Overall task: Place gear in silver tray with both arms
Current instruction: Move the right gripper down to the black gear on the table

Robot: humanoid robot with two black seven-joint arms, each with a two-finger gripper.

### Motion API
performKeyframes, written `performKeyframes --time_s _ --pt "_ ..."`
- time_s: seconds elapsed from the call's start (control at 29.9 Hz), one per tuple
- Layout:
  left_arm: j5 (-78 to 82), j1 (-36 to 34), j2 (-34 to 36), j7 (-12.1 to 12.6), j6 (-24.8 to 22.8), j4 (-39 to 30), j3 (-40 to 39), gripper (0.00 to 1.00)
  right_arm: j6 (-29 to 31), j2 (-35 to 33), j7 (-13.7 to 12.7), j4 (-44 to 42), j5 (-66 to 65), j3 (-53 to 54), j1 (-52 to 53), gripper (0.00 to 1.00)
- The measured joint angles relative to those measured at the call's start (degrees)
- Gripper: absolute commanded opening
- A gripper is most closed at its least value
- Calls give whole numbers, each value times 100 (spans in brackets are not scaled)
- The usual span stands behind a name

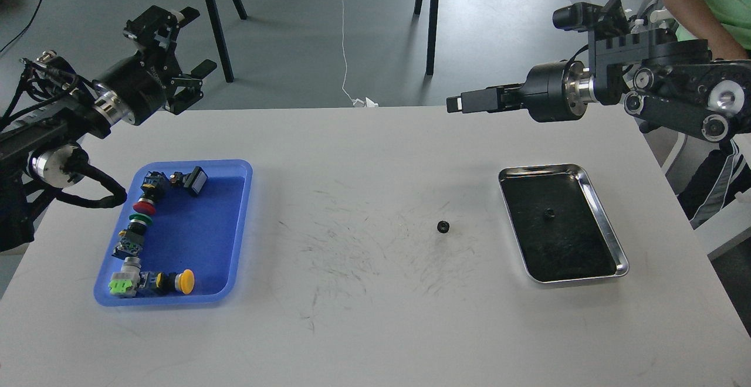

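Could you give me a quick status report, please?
Left gripper open, raised, empty. Right gripper empty. Gear on table beside silver tray. Path clear.

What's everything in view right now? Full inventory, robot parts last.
table: 1, white, scuffed, fills the lower view
silver tray: 1, shiny rim, black inside, table right
gear: 1, small, black, on the table left of the silver tray
second gear: 1, small, black, inside the silver tray
blue tray: 1, blue plastic, table left
push buttons: several, mixed colours, in the blue tray
person: 1, green shirt, top right corner
left gripper: 1, black, raised far left, jaws apart
right gripper: 1, black, raised above the silver tray, jaws together
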Motion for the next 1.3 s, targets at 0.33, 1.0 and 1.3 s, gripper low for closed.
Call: performKeyframes --time_s 0.33,1.0,1.3 --pt "-331 -20 -556 0 0 557 -209 98 1 563 2 106 -1020 -415 93 94" --pt "-428 0 -1173 0 0 1019 -653 98 -162 1730 -1 -121 -2043 -1560 -49 90" --pt "-438 28 -1155 0 0 1021 -850 99 -268 1942 0 -311 -2166 -1690 -314 90"
